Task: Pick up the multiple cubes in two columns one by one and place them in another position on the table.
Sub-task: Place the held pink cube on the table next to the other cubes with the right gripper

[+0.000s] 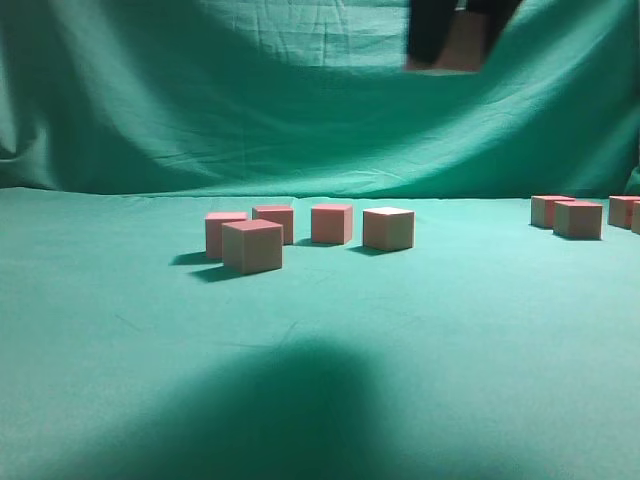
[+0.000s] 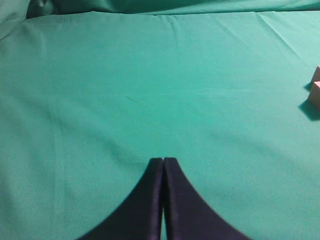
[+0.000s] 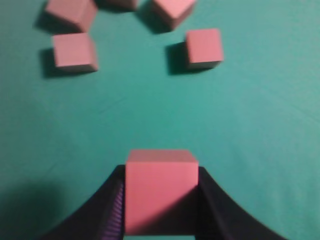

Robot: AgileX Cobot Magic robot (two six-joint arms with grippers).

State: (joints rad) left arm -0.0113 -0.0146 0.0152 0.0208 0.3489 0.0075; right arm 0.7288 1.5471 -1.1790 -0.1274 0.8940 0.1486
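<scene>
Right gripper (image 3: 160, 200) pinching one cube (image 3: 160, 187) high above green table (image 1: 420, 340). Left gripper (image 2: 163, 162) pressed together, empty. Five cubes (image 1: 252, 245) clustered mid-table.

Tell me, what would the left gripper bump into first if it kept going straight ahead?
Probably nothing soon. The left gripper is shut and points across bare table. The cubes sit far off to the right, outside its line, and only the backdrop waits beyond.
</scene>
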